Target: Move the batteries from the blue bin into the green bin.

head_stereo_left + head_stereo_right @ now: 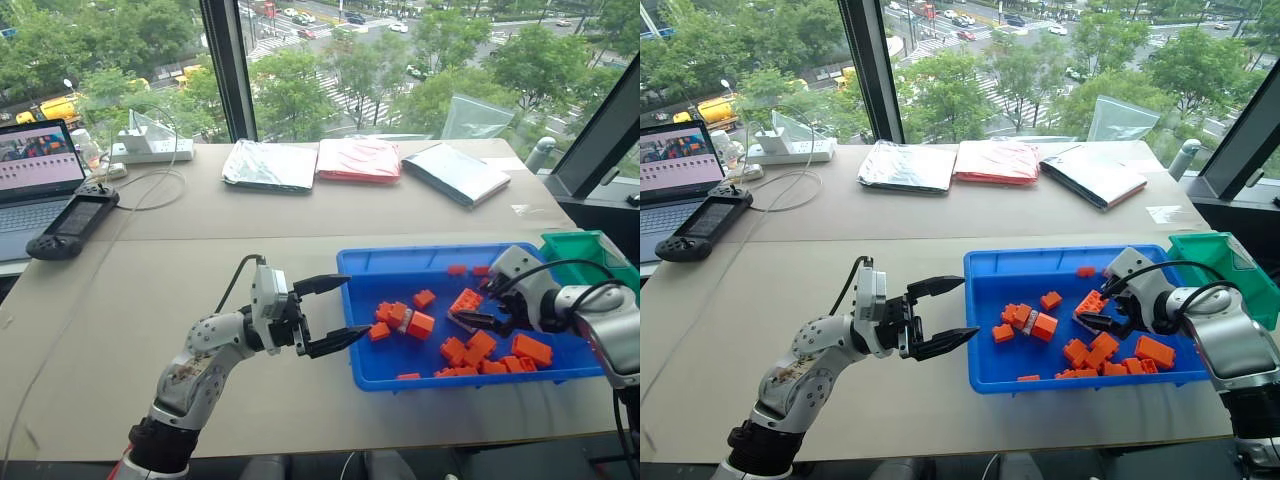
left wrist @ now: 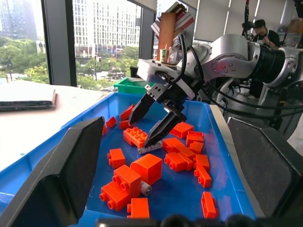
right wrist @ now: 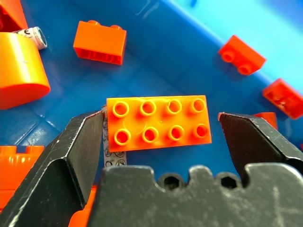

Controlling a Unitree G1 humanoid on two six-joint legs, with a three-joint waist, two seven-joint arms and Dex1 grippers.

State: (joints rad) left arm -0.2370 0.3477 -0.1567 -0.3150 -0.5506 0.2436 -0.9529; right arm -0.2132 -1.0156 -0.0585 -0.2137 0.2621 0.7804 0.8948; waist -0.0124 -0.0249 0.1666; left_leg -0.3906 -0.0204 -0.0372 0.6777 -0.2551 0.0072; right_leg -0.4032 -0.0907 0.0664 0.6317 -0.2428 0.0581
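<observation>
The blue bin [image 1: 430, 252] lies on the table at the right and holds several orange bricks. One grey battery [image 2: 149, 148] lies against a wide orange brick [image 3: 158, 124]; my right gripper [image 1: 472, 303] hangs open just above that pair, its fingers straddling the brick. A finger and the brick partly hide this battery [image 3: 110, 156] in the right wrist view. Another battery [image 2: 144, 189] lies wedged among bricks nearer the bin's left end. The green bin [image 1: 580, 245] stands behind the blue bin's right end. My left gripper [image 1: 355, 307] is open and empty at the blue bin's left wall.
Orange bricks [image 1: 480, 350] crowd the bin's right half. At the table's back lie two silver bags [image 1: 270, 165] and a red one [image 1: 358, 160]. A laptop [image 1: 35, 170], a handheld controller [image 1: 70, 220] and a power strip [image 1: 150, 150] sit far left.
</observation>
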